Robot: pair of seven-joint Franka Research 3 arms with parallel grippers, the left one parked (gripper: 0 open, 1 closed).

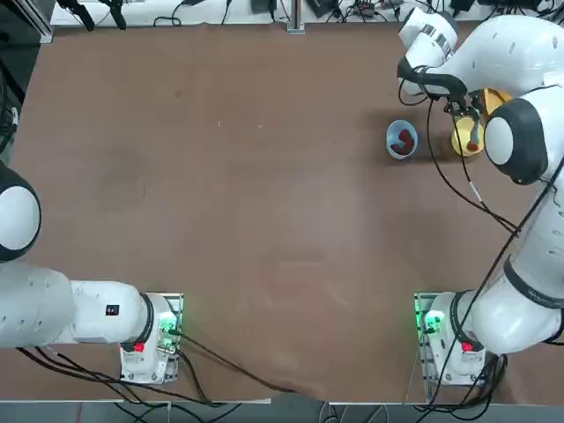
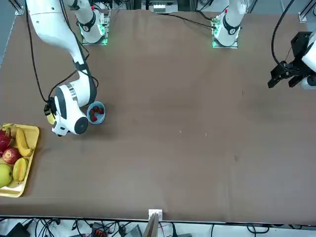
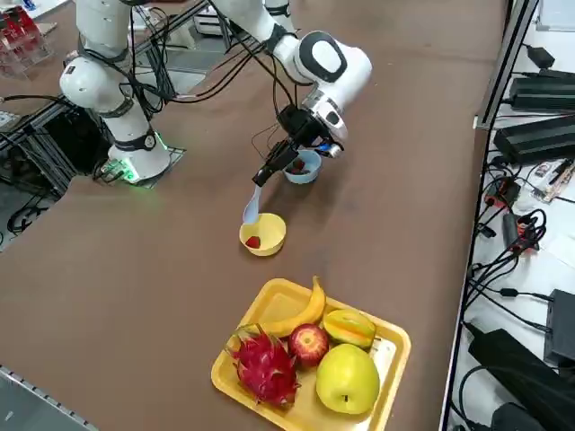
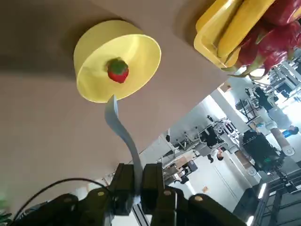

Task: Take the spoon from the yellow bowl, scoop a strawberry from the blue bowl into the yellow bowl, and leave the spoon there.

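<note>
My right gripper point(image 4: 136, 176) is shut on the handle of the pale spoon point(image 4: 121, 129). It holds the spoon tilted down, with the scoop end just over the rim of the yellow bowl point(image 4: 136, 47). One red strawberry point(image 4: 118, 69) lies inside that bowl. From the side, the gripper point(image 3: 272, 169) hangs between the two bowls, and the spoon point(image 3: 251, 212) slants down toward the yellow bowl point(image 3: 267, 235). The blue bowl point(image 3: 305, 171) stands just behind and holds red strawberries point(image 1: 404, 138). From above, the arm covers part of the yellow bowl point(image 1: 460, 138).
A rectangular yellow tray point(image 3: 386, 346) with a banana, an apple, a dragon fruit and other fruit sits close beside the yellow bowl, toward the table's right edge. Cables hang from the right arm over the bowls. The brown table point(image 1: 247, 194) stretches wide to the left.
</note>
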